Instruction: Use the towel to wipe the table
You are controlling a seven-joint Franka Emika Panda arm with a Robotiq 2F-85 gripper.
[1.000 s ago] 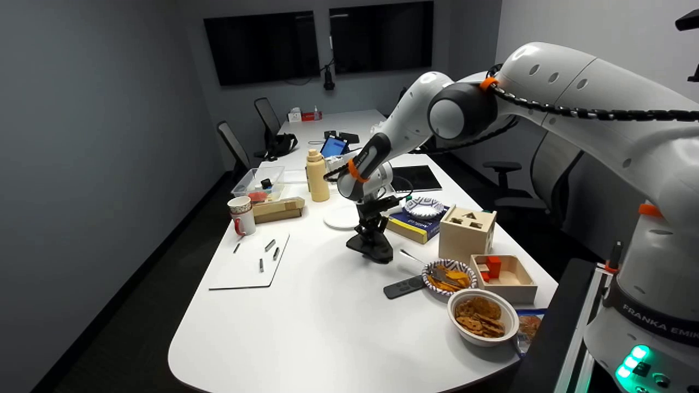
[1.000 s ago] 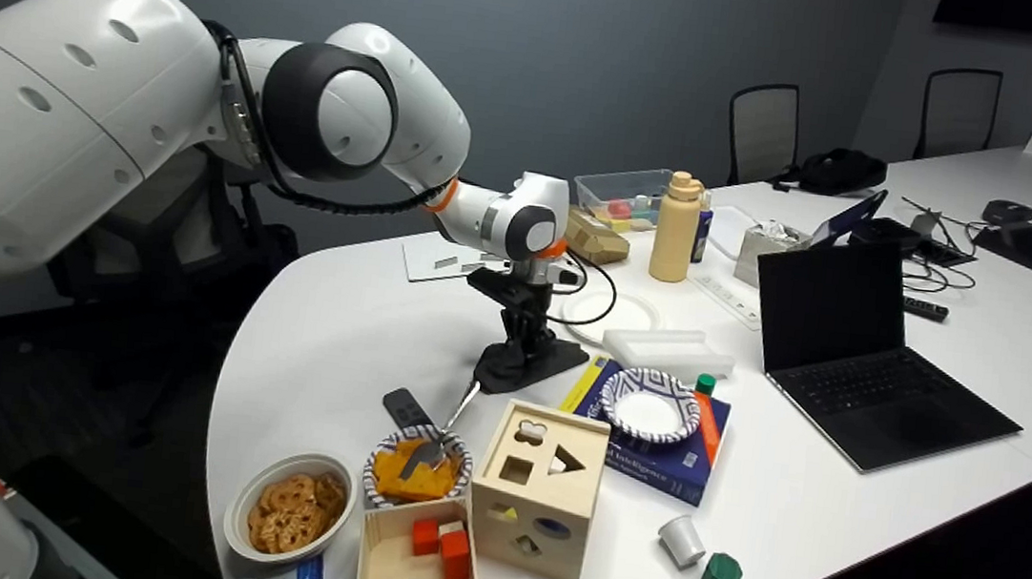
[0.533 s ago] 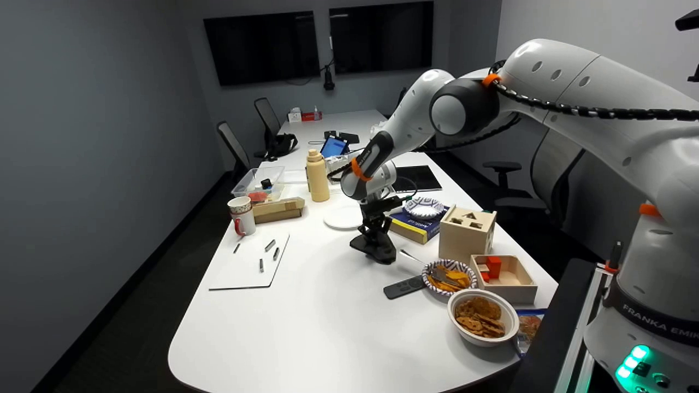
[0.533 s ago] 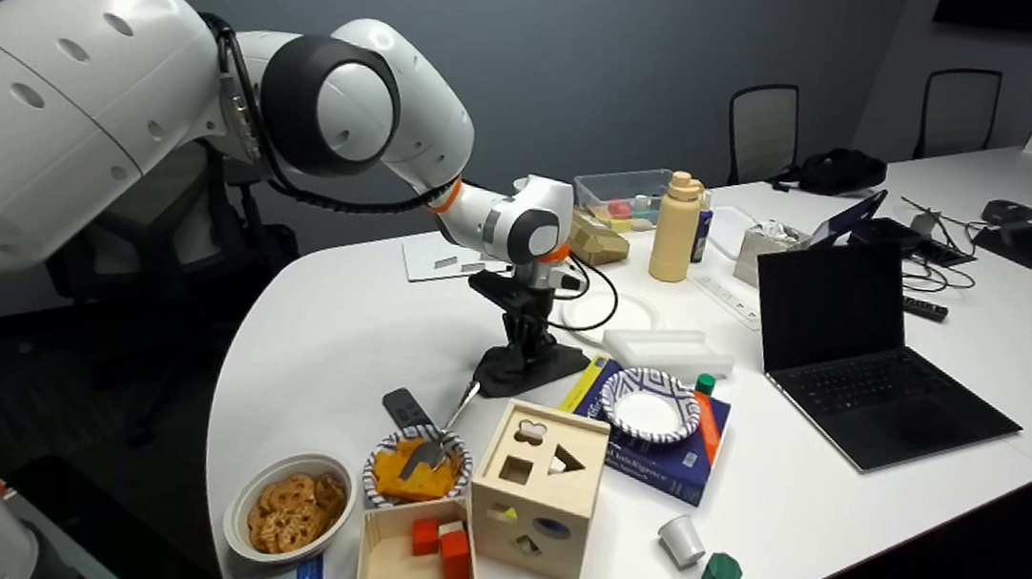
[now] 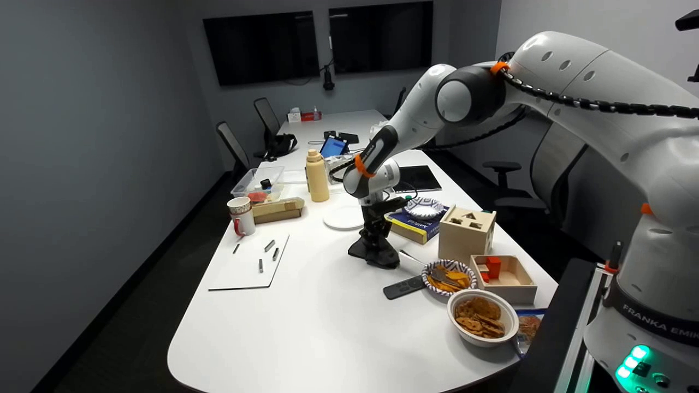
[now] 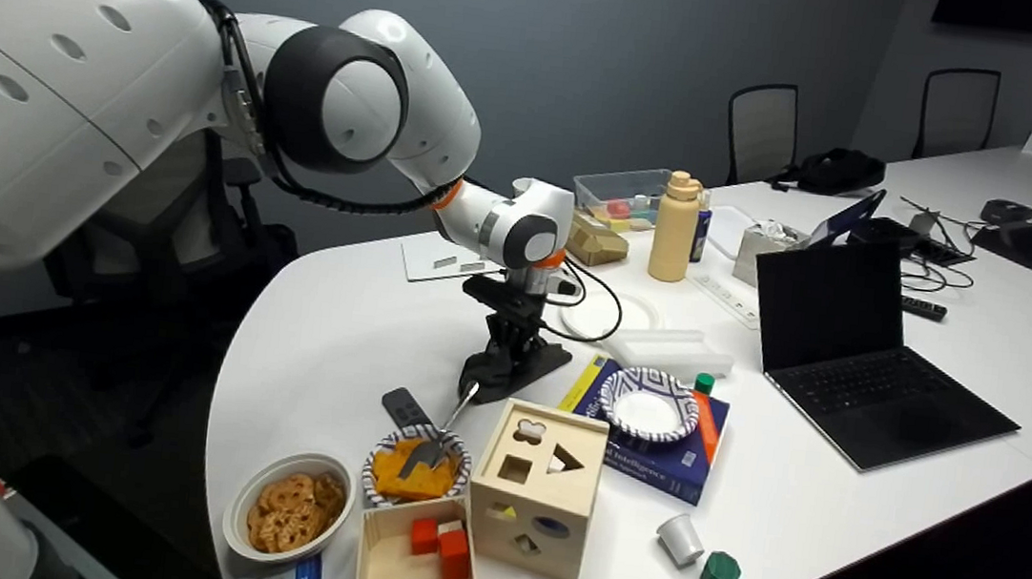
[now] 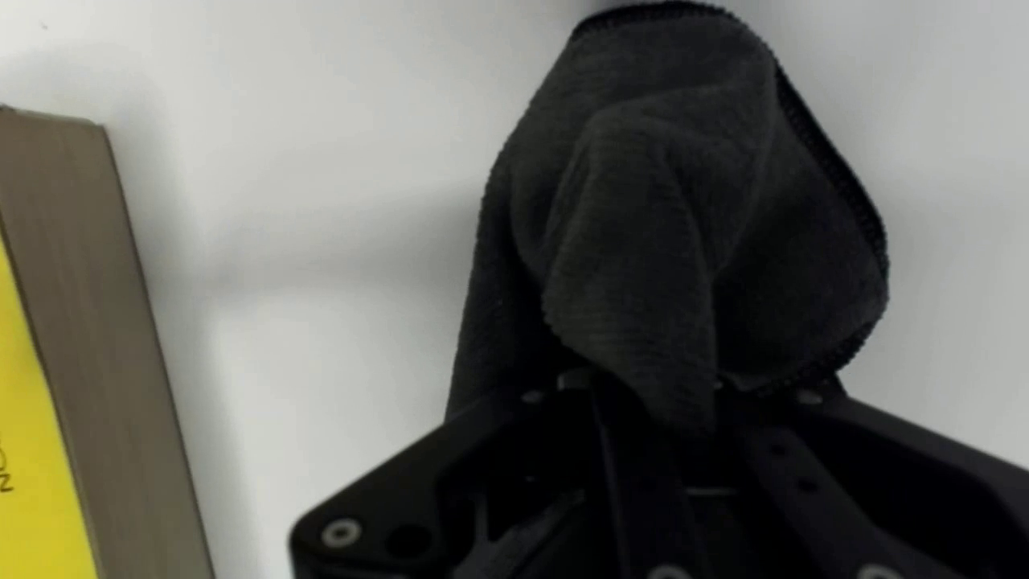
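Observation:
The dark grey towel (image 5: pixel 374 256) lies bunched on the white table (image 5: pixel 295 327), its lower edges spread on the surface. It also shows in an exterior view (image 6: pixel 507 377) and fills the upper middle of the wrist view (image 7: pixel 643 185). My gripper (image 5: pixel 377 232) points down onto the towel and is shut on it. It is also seen in an exterior view (image 6: pixel 516 337) and in the wrist view (image 7: pixel 655 394), where towel folds rise between the fingers. The fingertips are hidden by the cloth.
A fork (image 5: pixel 409 255) leans from the bowl of orange chips (image 5: pixel 450 277), its handle end close to the towel. A blue-yellow book (image 5: pixel 409 226), a wooden shape box (image 5: pixel 467 234), a remote (image 5: pixel 403 287) and a white plate (image 5: pixel 343 217) surround the gripper.
My gripper and the towel have slid a short way along the table toward the robot's base, nearer the fork handle. The upper arm has risen slightly. Other objects look unmoved.

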